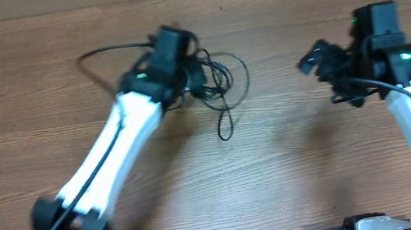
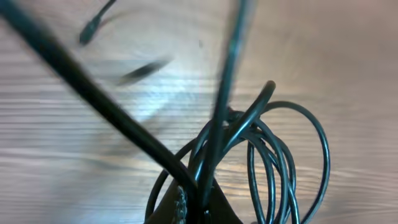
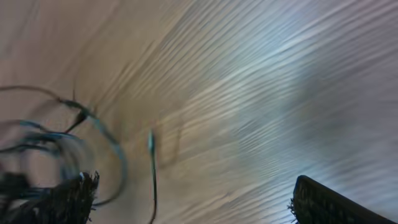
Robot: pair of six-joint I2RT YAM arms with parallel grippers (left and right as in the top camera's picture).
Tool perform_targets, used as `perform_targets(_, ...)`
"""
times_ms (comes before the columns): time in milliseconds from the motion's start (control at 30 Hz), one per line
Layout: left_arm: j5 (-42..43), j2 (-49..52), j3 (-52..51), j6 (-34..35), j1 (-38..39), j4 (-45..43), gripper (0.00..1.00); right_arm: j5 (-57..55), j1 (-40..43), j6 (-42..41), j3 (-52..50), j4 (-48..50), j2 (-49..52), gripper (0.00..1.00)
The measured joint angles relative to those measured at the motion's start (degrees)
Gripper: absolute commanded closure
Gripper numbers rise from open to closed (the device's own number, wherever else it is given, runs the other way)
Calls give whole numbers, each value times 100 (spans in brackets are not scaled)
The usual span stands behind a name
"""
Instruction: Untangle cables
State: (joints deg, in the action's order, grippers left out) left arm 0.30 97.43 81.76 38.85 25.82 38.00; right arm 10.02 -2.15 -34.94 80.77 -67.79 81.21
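Between the left gripper's (image 1: pixel 189 76) clamped jaws sit the cables (image 1: pixel 224 89), likely for pulling loops apart; the right gripper (image 1: pixel 315 58) hangs wide, well aside.

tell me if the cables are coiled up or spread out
Coiled up: the cables overlap in several loops, pinched together at the left fingers.

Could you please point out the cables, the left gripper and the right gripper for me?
cables (image 1: pixel 217 80): overhead view, on the dense middle of the tangled coil.
left gripper (image 2: pixel 194 208): left wrist view, where its shut jaws pinch the cables.
right gripper (image 1: pixel 324 78): overhead view, midway between its open jaws.
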Motion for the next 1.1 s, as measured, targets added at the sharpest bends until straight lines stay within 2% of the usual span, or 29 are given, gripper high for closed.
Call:
perform_targets(100,11,-579,17,35,-114,367,96,476,-479,39,-210,295,153,5)
perform_targets(133,15,-632,17,39,-111,437,96,686,-608,44,-256,400,186,15)
perform_targets(200,33,-627,17,44,-111,529,96,1462,-925,37,-341,732,269,22)
perform_targets(367,35,-590,13,107,-114,546,96,2439,-1377,-114,-352,1285,442,24)
perform_targets(433,42,-590,13,212,-111,514,96,2516,-1578,-417,-352,1377,496,26)
perform_targets(467,52,-590,13,308,-111,507,96,2498,-1716,-675,-352,1421,535,31)
perform_targets(600,55,-590,13,741,-114,496,96,2124,-2162,-1510,-354,1827,741,39)
perform_targets(700,98,-590,13,898,-114,490,96,1923,-2304,-1996,-354,2124,951,41)
perform_targets(867,439,-590,13,1320,-120,372,96,1746,-2306,-2345,-354,2367,1213,48)
perform_targets(933,636,-590,13,1410,-125,280,96,1683,-2306,-2426,-354,2374,1296,55)
perform_targets(967,713,-590,13,1453,-129,258,96,1652,-2302,-2474,-354,2382,1335,71)
perform_targets(1000,848,-590,11,1534,-149,216,96,1609,-2299,-2507,-354,2400,1386,76)
perform_targets(1100,1073,-590,7,1799,-201,142,96,1541,-2299,-2538,-354,2339,1471,87)
